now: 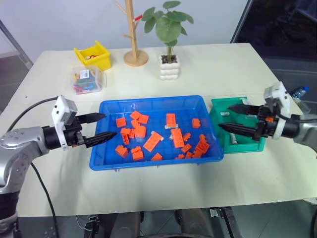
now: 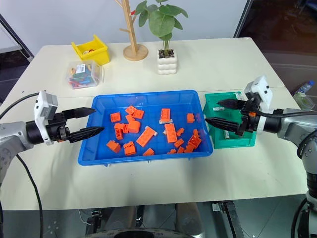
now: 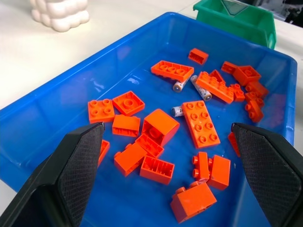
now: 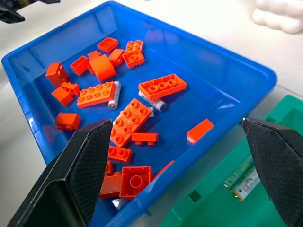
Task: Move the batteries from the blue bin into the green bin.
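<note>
Batteries part-sorted between two bins on counter (image 1: 208,74); both end effectors wide open, holding nothing.

Left end effector (image 1: 101,127): jaws spread, empty, poised level at the blue bin's (image 1: 148,103) left rim, probably staged for a reach inward. Blue bin, centre: orange blocks (image 1: 171,136) scattered loose, with remaining batteries (image 3: 191,87) lying flat between and partly under them, so a clean pinch looks tight; barest floor lies along the far wall and left side. Green bin (image 1: 218,106): touching or just beside the blue bin's right wall, a few batteries visible inside. Right end effector (image 1: 228,117): jaws fully apart, empty, above the green bin. Open counter lies near and far of both bins.
</note>
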